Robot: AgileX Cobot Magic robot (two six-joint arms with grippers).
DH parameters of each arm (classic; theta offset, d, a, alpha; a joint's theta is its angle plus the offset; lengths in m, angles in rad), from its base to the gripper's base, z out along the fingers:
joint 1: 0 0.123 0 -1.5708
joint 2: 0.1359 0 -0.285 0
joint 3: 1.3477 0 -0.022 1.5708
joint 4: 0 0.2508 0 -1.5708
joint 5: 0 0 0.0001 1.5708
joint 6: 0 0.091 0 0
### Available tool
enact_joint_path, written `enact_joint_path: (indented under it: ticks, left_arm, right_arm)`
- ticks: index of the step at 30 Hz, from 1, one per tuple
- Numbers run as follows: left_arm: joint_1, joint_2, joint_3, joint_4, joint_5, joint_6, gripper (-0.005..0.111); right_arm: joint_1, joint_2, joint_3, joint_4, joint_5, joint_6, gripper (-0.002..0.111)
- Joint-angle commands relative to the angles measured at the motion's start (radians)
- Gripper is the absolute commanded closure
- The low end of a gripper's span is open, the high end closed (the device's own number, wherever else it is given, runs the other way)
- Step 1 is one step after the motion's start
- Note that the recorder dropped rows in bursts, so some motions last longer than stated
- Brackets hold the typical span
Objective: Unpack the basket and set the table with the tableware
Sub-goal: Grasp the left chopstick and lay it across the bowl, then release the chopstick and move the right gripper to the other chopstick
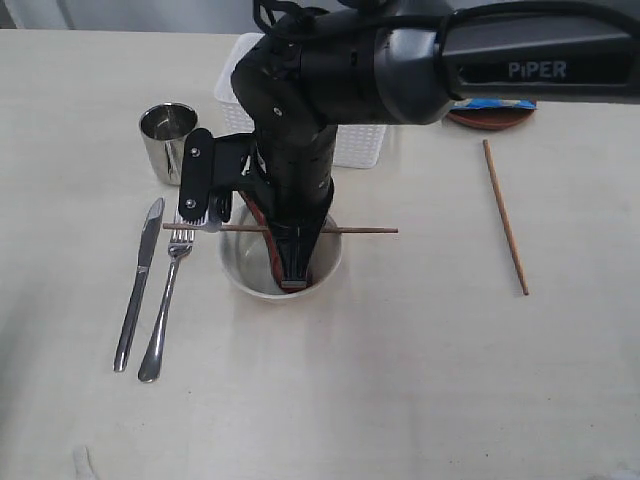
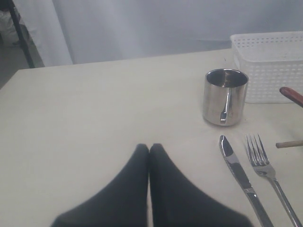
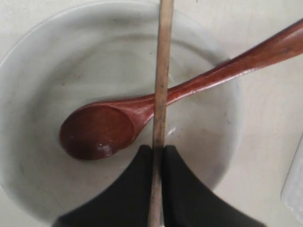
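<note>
Exterior view looks steeply down on the desk (image 1: 450, 380); left wrist view skims low across it, sharing cup (image 2: 225, 97), knife (image 2: 239, 172), fork (image 2: 265, 163); right wrist view sits close above bowl (image 3: 47, 71).

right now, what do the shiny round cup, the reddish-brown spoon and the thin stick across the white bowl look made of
The shiny round cup looks like polished steel; it mirrors its surroundings. The reddish-brown spoon is seemingly varnished wood, with faint grain and a soft gloss. The thin pale-brown chopstick is apparently bare matte wood or bamboo, with no shine.
</note>
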Motion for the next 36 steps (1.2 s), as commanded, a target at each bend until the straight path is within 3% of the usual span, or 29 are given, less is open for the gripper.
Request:
enact_joint_path:
  ticks: [1, 6, 12, 14, 22, 31, 36]
  left_arm:
    - [-0.005, -0.002, 0.002, -0.001, -0.001, -0.002, 0.107]
    - [-0.005, -0.002, 0.002, -0.001, -0.001, -0.002, 0.107]
    - [-0.005, -0.002, 0.002, -0.001, -0.001, -0.002, 0.107]
    - [-0.005, -0.002, 0.002, -0.001, -0.001, -0.002, 0.107]
    - [-0.005, -0.002, 0.002, -0.001, -0.001, -0.002, 0.107]
    - [-0.005, -0.002, 0.002, 0.001, -0.001, -0.002, 0.107]
    - [-0.005, -0.002, 0.002, 0.001, -0.001, -0.002, 0.107]
  right_arm:
    - [-0.007, -0.001, -0.006, 0.004, 0.025, 0.006, 0.108]
    - [-0.007, -0.02, -0.006, 0.043, 0.04, 0.006, 0.106]
    - [-0.007, -0.029, -0.006, 0.084, 0.071, 0.006, 0.076]
    - [-0.007, -0.029, -0.006, 0.084, 0.071, 0.006, 0.072]
    - [-0.007, -0.04, -0.009, 0.025, 0.058, 0.016, 0.073]
    - [-0.022, -0.163, -0.04, -0.042, 0.076, 0.172, 0.073]
    - [-0.193, -0.214, -0.04, -0.082, 0.085, 0.361, 0.073]
